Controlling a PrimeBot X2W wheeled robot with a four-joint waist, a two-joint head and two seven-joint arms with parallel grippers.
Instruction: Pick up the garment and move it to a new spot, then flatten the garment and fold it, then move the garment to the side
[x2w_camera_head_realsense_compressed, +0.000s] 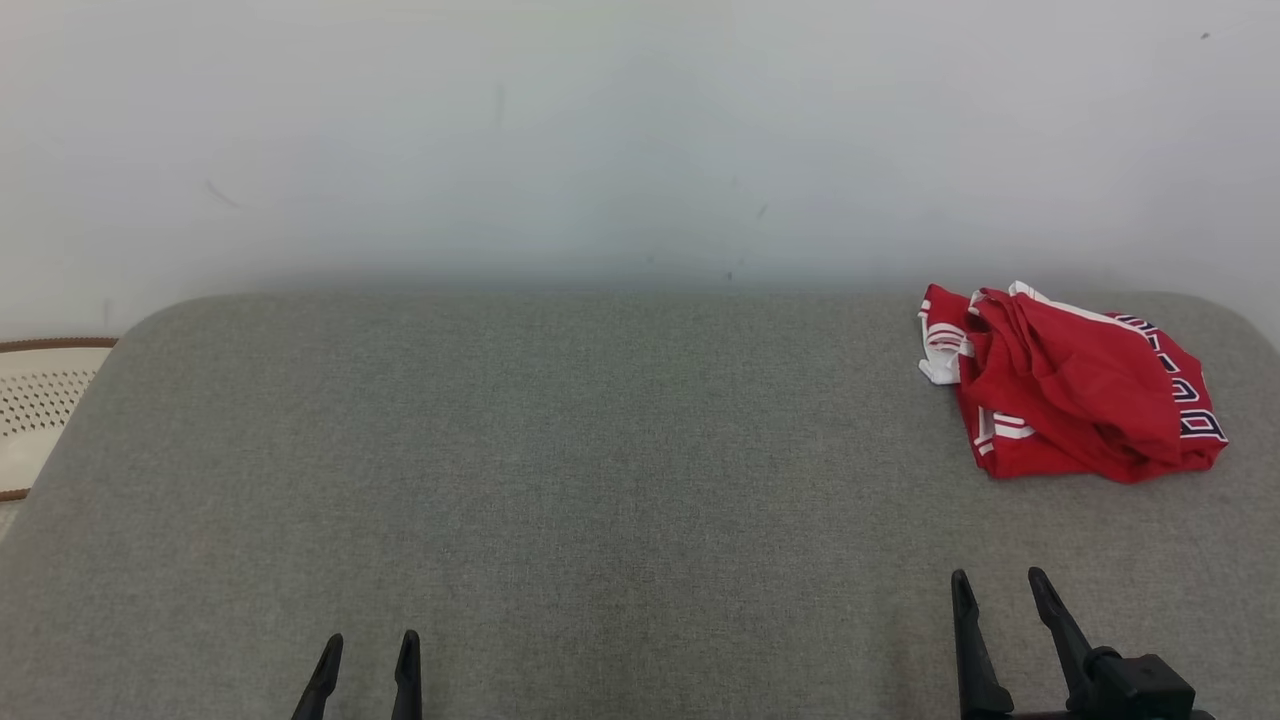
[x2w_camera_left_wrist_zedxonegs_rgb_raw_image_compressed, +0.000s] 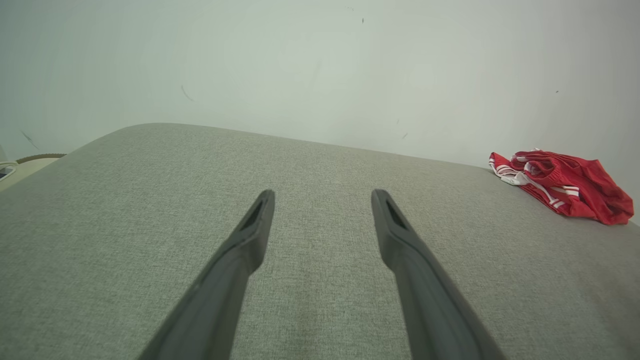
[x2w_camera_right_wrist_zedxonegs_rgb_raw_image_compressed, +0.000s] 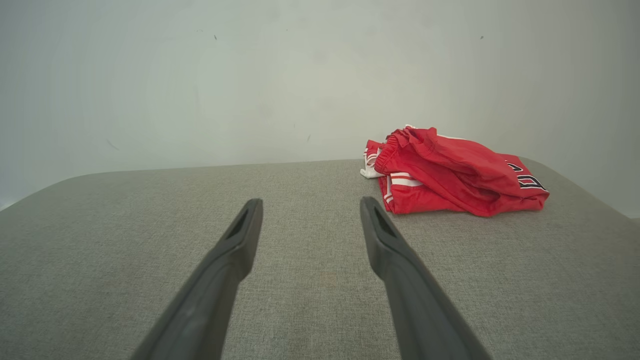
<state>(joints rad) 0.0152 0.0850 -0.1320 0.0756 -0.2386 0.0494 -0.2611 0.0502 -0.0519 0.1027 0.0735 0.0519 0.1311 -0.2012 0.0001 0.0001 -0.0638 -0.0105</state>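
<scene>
The garment (x2w_camera_head_realsense_compressed: 1075, 385) is a red piece of clothing with white stripes and dark lettering, lying crumpled at the far right of a grey fabric surface (x2w_camera_head_realsense_compressed: 560, 480). From the left wrist it appears as the garment (x2w_camera_left_wrist_zedxonegs_rgb_raw_image_compressed: 565, 185) far off to the right, and from the right wrist as the garment (x2w_camera_right_wrist_zedxonegs_rgb_raw_image_compressed: 450, 172) ahead and to the right. My right gripper (x2w_camera_head_realsense_compressed: 1000, 585) stands open near the front edge, well short of the cloth. My left gripper (x2w_camera_head_realsense_compressed: 370, 645) is open at the lower left, far from it. Nothing lies between either pair of fingers (x2w_camera_right_wrist_zedxonegs_rgb_raw_image_compressed: 240, 235).
A pale wall (x2w_camera_head_realsense_compressed: 640, 130) rises right behind the grey surface. A cream perforated object with a brown rim (x2w_camera_head_realsense_compressed: 40, 405) sits beside the surface's left edge. The surface's corners are rounded.
</scene>
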